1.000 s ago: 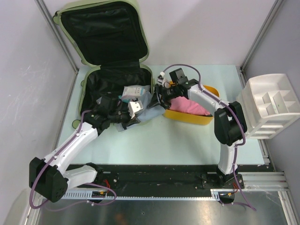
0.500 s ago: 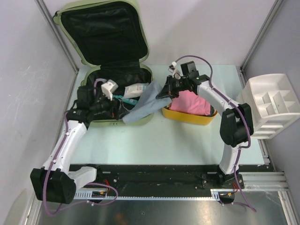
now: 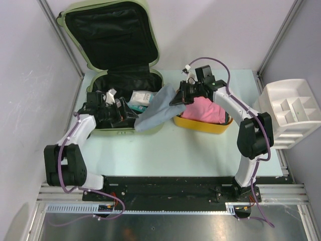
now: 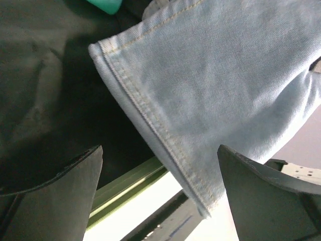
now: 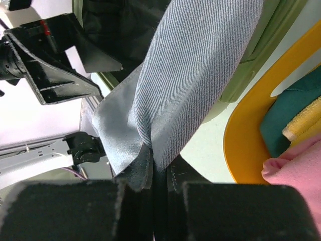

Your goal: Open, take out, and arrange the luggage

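- the luggage (image 3: 108,65) sits at the far left of the table (image 3: 200,150), lid raised and leaning back, black lining showing in both halves.
- the base half lies flat on the table; a white packet (image 3: 141,97) and a teal item lie inside it.
- the left gripper (image 3: 126,114) is above the base half, near its front rim; in the wrist view its fingers (image 4: 55,175) are spread wide and grip nothing, with a hemmed edge of fabric hanging just beyond them.
- the right gripper (image 3: 176,98) is above the gap between the luggage and the yellow tub (image 3: 203,125), its fingers pinched tight on a pale blue denim cloth (image 3: 153,111).
- the denim cloth hangs from that pinch and drapes over the front right rim of the luggage (the lower end lies on the rim, by the left gripper).
- the yellow tub is just right of the luggage and holds a pink cloth (image 3: 205,109); the right wrist view also shows a teal piece (image 5: 286,120) in it.
- a white tray (image 3: 288,113) with dividers stands at the far right edge.
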Controlling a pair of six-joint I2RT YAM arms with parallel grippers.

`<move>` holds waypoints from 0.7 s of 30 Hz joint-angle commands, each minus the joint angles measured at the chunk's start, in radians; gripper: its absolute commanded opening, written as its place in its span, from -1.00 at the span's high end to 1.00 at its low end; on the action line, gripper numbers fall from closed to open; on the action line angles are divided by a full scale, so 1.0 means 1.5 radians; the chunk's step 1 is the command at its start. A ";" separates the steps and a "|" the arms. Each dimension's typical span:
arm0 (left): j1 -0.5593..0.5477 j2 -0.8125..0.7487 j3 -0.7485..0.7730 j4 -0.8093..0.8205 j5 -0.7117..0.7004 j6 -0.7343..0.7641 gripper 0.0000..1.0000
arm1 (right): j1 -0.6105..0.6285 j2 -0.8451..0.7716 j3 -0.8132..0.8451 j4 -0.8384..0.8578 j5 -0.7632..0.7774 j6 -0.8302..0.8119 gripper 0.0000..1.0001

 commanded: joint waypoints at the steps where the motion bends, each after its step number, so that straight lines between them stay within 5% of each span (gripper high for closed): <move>1: -0.049 0.049 0.016 0.007 0.006 -0.115 -0.99 | 0.006 -0.049 0.008 0.004 0.027 -0.038 1.00; 7: -0.114 0.122 0.054 0.015 -0.011 -0.148 -1.00 | -0.001 -0.061 0.003 -0.018 0.039 -0.060 1.00; 14: -0.132 0.179 0.054 0.159 0.109 -0.206 -0.92 | -0.005 -0.061 -0.008 -0.018 0.060 -0.071 1.00; 17: -0.130 0.155 0.057 0.208 0.122 -0.213 -0.58 | -0.003 -0.056 -0.001 -0.008 0.061 -0.069 1.00; 20: -0.128 0.103 0.060 0.241 0.131 -0.214 -0.06 | -0.002 -0.062 0.011 0.002 0.063 -0.065 1.00; 21: -0.128 0.091 0.062 0.246 0.136 -0.213 0.26 | -0.002 -0.064 0.013 0.005 0.064 -0.065 1.00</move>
